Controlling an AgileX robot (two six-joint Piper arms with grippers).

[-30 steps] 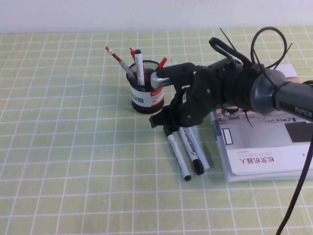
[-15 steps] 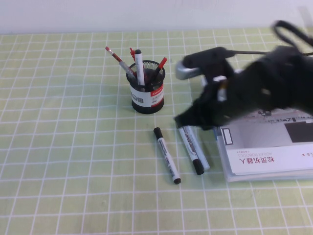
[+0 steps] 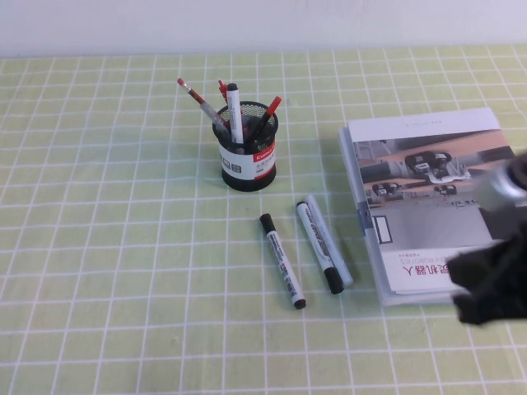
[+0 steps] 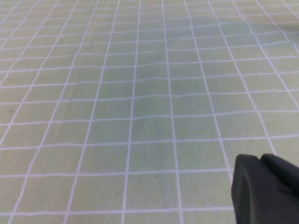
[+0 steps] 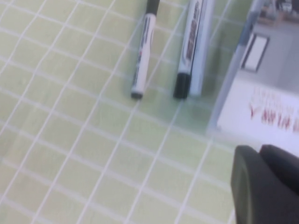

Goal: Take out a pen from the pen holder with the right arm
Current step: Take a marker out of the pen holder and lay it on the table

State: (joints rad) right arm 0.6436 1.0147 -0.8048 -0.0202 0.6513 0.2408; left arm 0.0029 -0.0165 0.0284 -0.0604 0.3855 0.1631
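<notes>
Marker (image 3: pixel 282 272) lies flat on the green checked cloth (image 3: pixel 99 247), in front of the mesh pen holder (image 3: pixel 249 156) and apart from it; you can judge the take-out done. Two more pens (image 3: pixel 319 244) lie just beside it, near the booklet (image 3: pixel 428 189). Right gripper (image 3: pixel 490 284) sits closed and empty above the booklet's near corner, clear of the pens, likely parking. Left gripper (image 4: pixel 264 189) hangs over bare cloth; open or closed, you cannot tell.

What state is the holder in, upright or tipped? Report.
Upright: holder stands on its base, pens sticking up. Right gripper, shut, near the booklet; left gripper over the cloth.
</notes>
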